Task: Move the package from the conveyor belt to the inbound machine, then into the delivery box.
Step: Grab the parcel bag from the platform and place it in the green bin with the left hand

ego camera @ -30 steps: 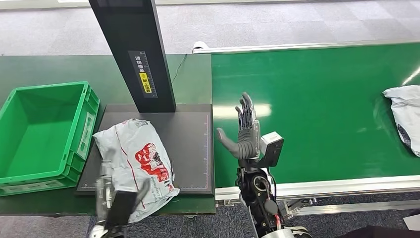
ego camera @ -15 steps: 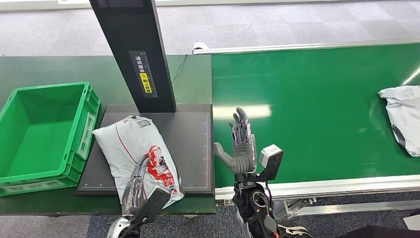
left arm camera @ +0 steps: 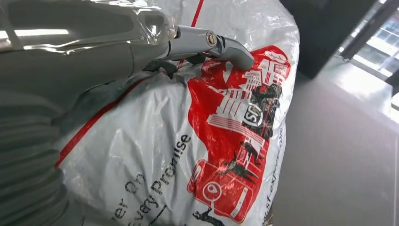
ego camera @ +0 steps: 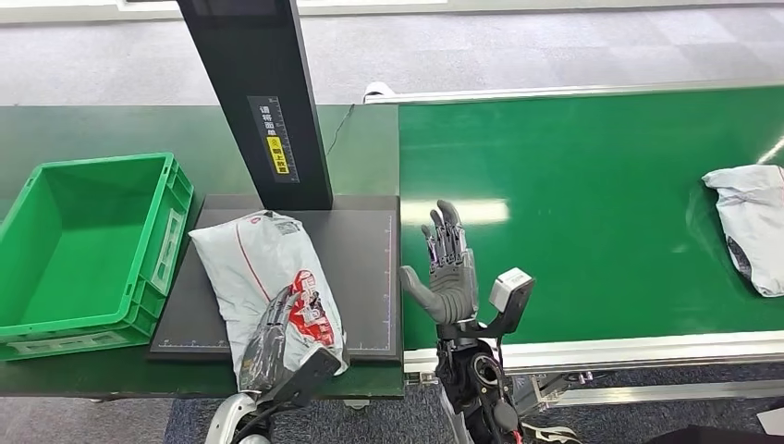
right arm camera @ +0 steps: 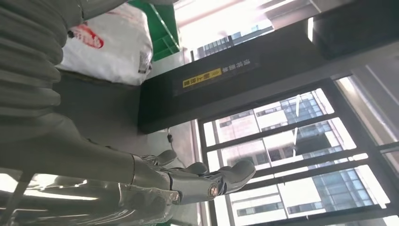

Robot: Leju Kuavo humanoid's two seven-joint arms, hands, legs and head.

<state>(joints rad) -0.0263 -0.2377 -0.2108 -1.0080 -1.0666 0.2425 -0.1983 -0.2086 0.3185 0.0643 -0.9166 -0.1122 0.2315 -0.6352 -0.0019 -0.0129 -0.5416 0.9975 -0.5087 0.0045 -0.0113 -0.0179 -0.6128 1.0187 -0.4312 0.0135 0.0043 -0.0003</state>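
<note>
One package (ego camera: 263,277) lies on the inbound machine (ego camera: 361,268), the left hand (ego camera: 273,338) resting over it, grip unclear; the right hand (ego camera: 448,268) hangs unclenched. Grasp firmly, then swing toward the delivery box (ego camera: 166,231).

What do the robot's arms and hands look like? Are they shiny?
Somewhat. The right hand is grey, with a thick grey thumb, darker slim fingers and a ribbed grey cover at the wrist. A small silver-and-black camera box sits beside it, above dark joints with thin cables. The left hand looks grey too, on a silver arm.
</note>
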